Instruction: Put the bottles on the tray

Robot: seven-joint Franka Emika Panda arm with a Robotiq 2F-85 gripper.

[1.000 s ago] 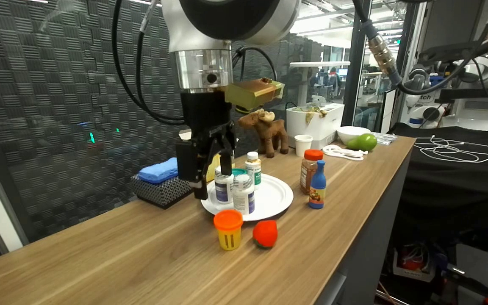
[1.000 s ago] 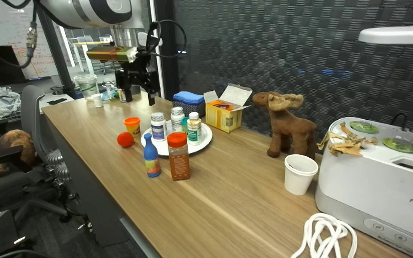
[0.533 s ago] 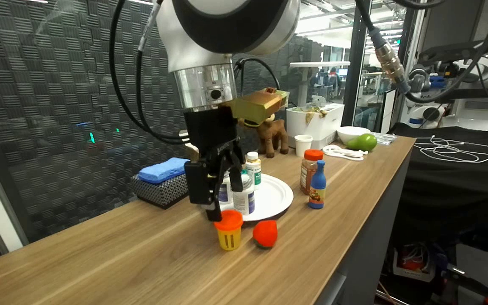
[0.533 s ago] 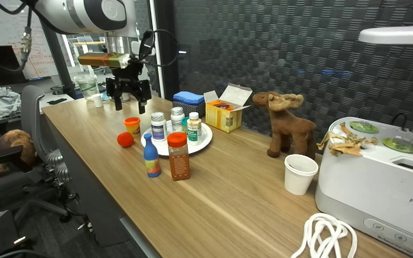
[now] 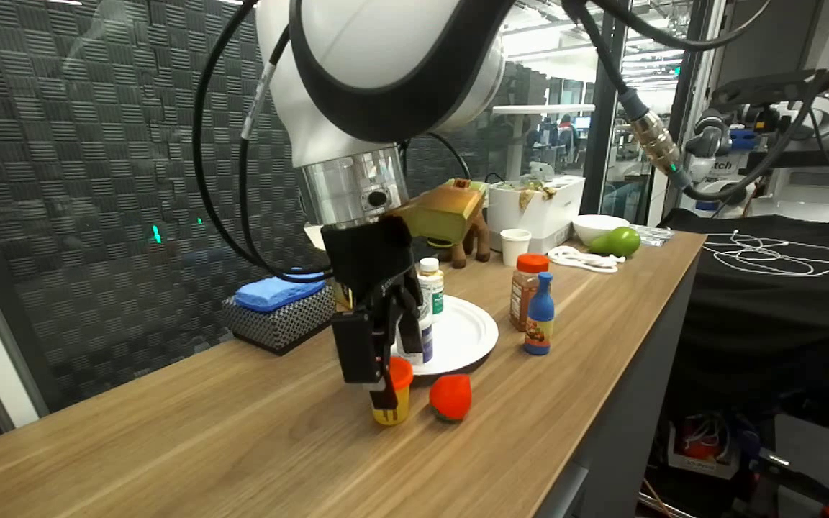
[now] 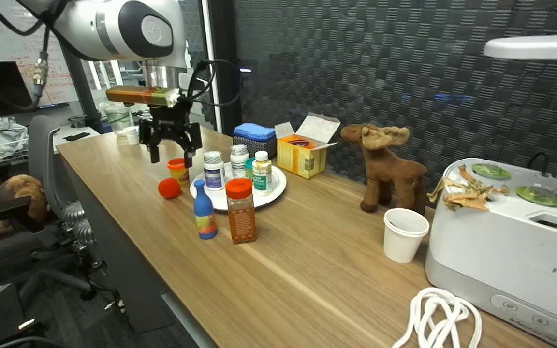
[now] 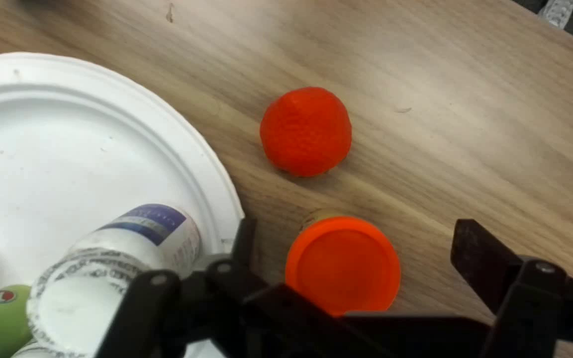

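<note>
Going L to R in an exterior view, w/ the tray [image 6: 278, 185] as our landmark: up left of it we've got the gripper [image 6: 171, 158], fingers [image 7: 475, 253] spread & released; in the wrist view the tub [image 7: 343, 266] w/ the orange lid shows btwn them, tho we can't tell if the tips are above it or level w/ it. A red fruit [image 6: 169, 188] lies on the table [image 6: 302, 270] left of the tray, & the tub stands upright just off the tray's left edge. Next we have a blue bottle [image 6: 204, 211] upright on the table, in front of the tray's left half, then a red-capped jar [image 6: 241, 212], in front of the tray's middle. On the tray: a purple-label bottle [image 6: 214, 174], a white bottle [image 6: 239, 162] a bit farther back, a teal-lidded pot [image 6: 249, 167], mostly hidden, & a green-label bottle [image 6: 262, 175]. Behind the tray, a dark box [image 6: 261, 147] w/ a blue cloth [image 6: 254, 130] on top; back right of the tray, a yellow box [image 6: 302, 158], flaps up. Well right of the tray: a toy moose [image 6: 389, 169], paper cups [image 6: 404, 241], a white rope [image 6: 434, 292] & a white machine [image 6: 498, 253].
</note>
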